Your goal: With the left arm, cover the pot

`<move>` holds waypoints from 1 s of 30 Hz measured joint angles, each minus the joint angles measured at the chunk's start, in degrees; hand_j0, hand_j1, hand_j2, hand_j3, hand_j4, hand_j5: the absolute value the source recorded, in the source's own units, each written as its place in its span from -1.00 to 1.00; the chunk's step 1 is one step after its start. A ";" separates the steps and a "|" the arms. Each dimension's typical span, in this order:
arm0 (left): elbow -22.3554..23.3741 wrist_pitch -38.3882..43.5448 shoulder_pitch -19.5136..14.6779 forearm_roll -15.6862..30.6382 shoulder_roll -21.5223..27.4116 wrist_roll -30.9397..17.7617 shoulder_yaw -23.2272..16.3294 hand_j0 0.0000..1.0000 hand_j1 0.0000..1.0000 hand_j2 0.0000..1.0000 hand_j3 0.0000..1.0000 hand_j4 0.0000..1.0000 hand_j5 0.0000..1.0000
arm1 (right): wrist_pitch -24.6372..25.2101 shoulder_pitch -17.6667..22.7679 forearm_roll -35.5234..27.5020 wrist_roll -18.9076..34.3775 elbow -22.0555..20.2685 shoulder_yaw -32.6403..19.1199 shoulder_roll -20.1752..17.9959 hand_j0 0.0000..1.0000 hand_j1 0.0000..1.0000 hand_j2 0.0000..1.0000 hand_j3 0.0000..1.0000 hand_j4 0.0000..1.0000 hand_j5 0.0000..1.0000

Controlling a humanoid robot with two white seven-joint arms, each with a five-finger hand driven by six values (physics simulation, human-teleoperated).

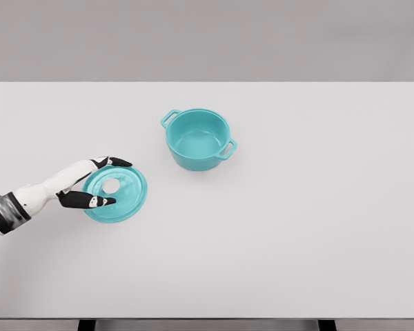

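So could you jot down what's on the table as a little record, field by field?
surface: white table
pot: teal, open, two side handles, upright near the middle
lid: teal, lower left of the pot, apart from it
left hand: at the lid's left edge, fingers on both sides of it
right hand: not in view
pot covered: not yet

No legible text, labels, brand marks, numbers or signs observed. Round teal lid (116,194) by the left hand (90,185), teal two-handled pot (198,138) beyond it, white bench (297,227): all unmarked.
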 measured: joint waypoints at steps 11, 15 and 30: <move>1.38 0.00 0.00 -0.03 -0.90 0.00 0.02 0.61 0.61 0.61 0.61 0.61 0.61 | 0.00 0.00 -0.01 0.02 0.00 0.00 0.00 1.00 1.00 1.00 1.00 1.00 1.00; 1.91 0.00 0.00 -0.03 -1.01 0.00 0.07 0.61 0.61 0.61 0.61 0.61 0.61 | 0.01 0.00 -0.01 0.03 0.00 0.00 0.00 1.00 1.00 1.00 1.00 1.00 1.00; 2.20 0.00 0.00 -0.26 -0.99 -0.01 -0.14 0.27 0.27 0.27 0.27 0.27 0.27 | -0.01 0.00 -0.01 0.03 0.00 0.00 0.00 1.00 1.00 1.00 1.00 1.00 1.00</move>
